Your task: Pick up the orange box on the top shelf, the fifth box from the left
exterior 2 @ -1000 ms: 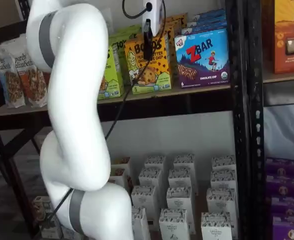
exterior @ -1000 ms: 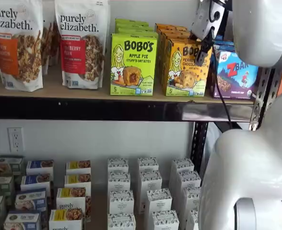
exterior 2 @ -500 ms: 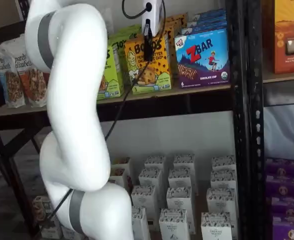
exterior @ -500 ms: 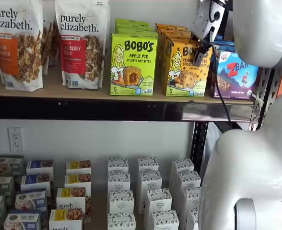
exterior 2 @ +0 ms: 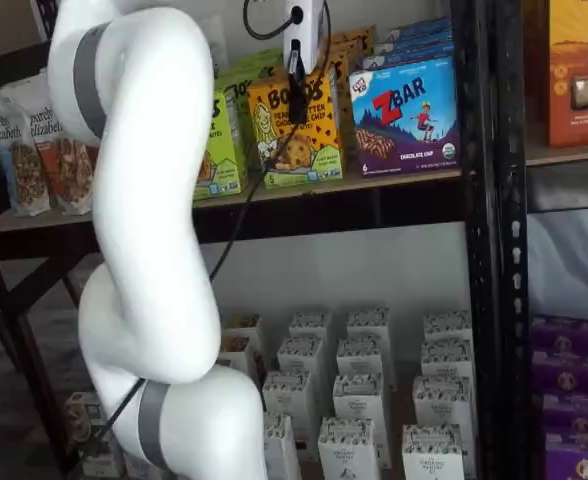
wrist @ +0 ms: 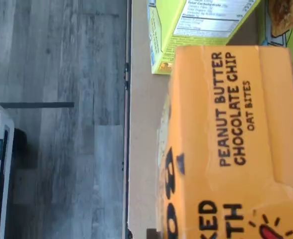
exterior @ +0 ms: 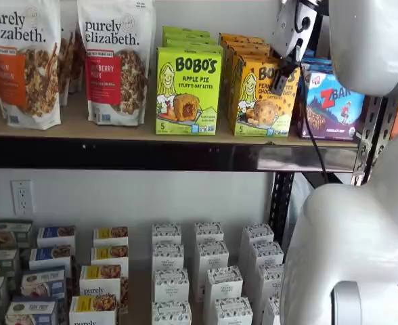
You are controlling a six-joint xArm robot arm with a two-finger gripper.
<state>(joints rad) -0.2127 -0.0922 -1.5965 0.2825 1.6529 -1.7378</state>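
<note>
Orange box (exterior: 263,96) upright on top shelf (exterior: 138,130), btwn lime Bobo's box (exterior: 187,90) & ZBar box (exterior: 334,105). End effector (exterior 2: 298,88) hangs at box front, side-on; can't tell if open. Risk: off-centre descent tips box or knocks neighbours.

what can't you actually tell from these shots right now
- Gripper: in both shelf views its black fingers show with no visible gap, so open or shut cannot be told.
- Orange box: contact with the fingers is unclear; the wrist view shows only its top, cut off by the edge.
- Blue box: the arm hides part of it in a shelf view.
</note>
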